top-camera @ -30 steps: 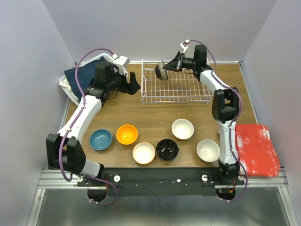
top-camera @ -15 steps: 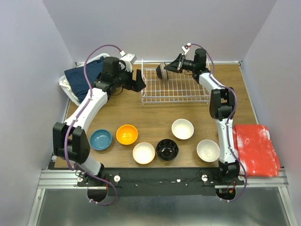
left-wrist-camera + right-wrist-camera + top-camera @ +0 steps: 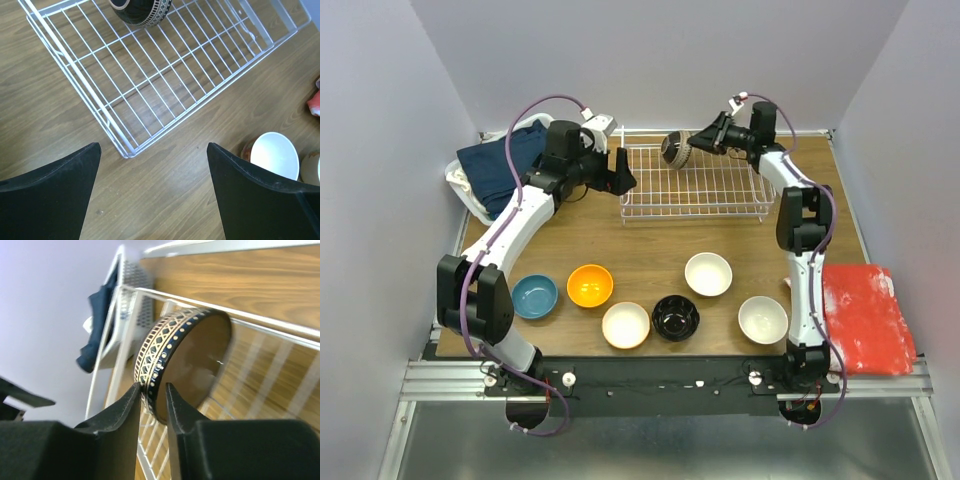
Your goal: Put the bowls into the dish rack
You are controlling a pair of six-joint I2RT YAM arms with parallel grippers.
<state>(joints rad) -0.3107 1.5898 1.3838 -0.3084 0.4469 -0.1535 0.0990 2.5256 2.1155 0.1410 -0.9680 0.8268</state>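
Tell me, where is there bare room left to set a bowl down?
Most of the dish rack is free; only a patterned bowl is at its far edge. Bare wood also runs between the rack's near edge and the bowls. Crowded: the near row, from the blue bowl to the white bowl at its right end.

Bright, even light — soft shadows, sharp frames.
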